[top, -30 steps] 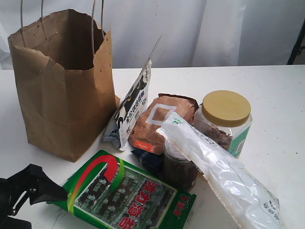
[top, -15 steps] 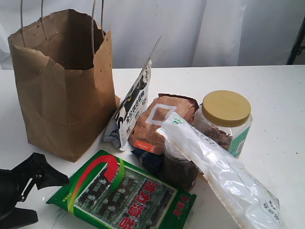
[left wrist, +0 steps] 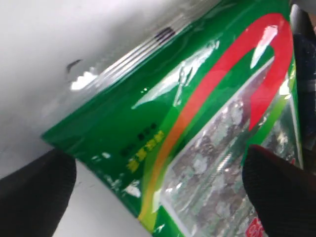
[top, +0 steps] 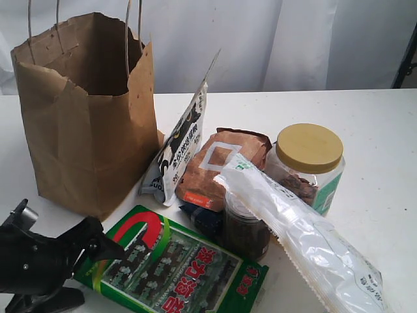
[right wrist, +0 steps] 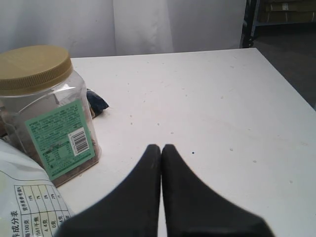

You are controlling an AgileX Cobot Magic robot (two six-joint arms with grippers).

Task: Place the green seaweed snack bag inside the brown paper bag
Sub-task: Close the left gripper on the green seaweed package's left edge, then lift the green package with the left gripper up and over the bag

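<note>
The green seaweed snack bag (top: 176,267) lies flat on the white table at the front, with its red arch toward the brown paper bag (top: 91,130). That bag stands upright and open-topped at the back left. My left gripper (top: 104,248) is low at the front left, over the packet's arch end. In the left wrist view the left gripper (left wrist: 158,192) is open, its black fingers (left wrist: 34,195) wide apart with the green packet (left wrist: 197,113) spanning the gap. My right gripper (right wrist: 161,150) is shut and empty above bare table, and does not appear in the exterior view.
A white-and-black pouch (top: 182,147) leans on the paper bag. A small brown pouch (top: 218,166), a dark little jar (top: 246,228), a yellow-lidded jar (top: 309,163) and a long clear-white packet (top: 300,238) crowd the middle. The same jar (right wrist: 44,108) is beside my right gripper.
My left gripper has moved right, from beside the green packet's corner to over its arch end. The packet has not shifted. Nothing else has moved.
</note>
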